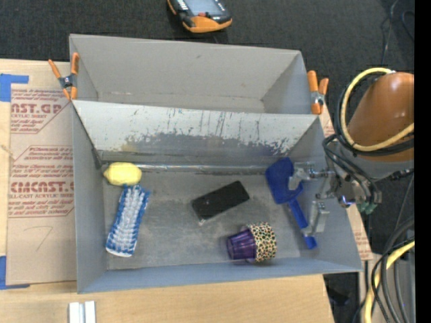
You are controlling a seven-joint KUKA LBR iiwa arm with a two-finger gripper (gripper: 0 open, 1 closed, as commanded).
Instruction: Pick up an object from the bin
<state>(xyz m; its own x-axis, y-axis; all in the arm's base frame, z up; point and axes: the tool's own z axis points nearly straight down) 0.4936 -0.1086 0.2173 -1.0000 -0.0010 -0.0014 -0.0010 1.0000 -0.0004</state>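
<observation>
My gripper [319, 211] is low at the bin's right wall, right beside the handle of a blue plastic scoop [280, 180]. The scoop's broad head lies toward the back and its handle runs forward to the front right corner. Whether the gripper touches the handle I cannot tell. A purple cup with a leopard-print band [252, 243] lies on its side to the left of the handle's end. Further left, near the middle of the floor, a flat black block [220, 200] lies at a slant.
On the left side lie a yellow lemon-shaped thing [122, 174] and, just in front of it, a blue-and-white bristled brush [128, 221]. The arm with its orange dome and cables hangs over the bin's right rim.
</observation>
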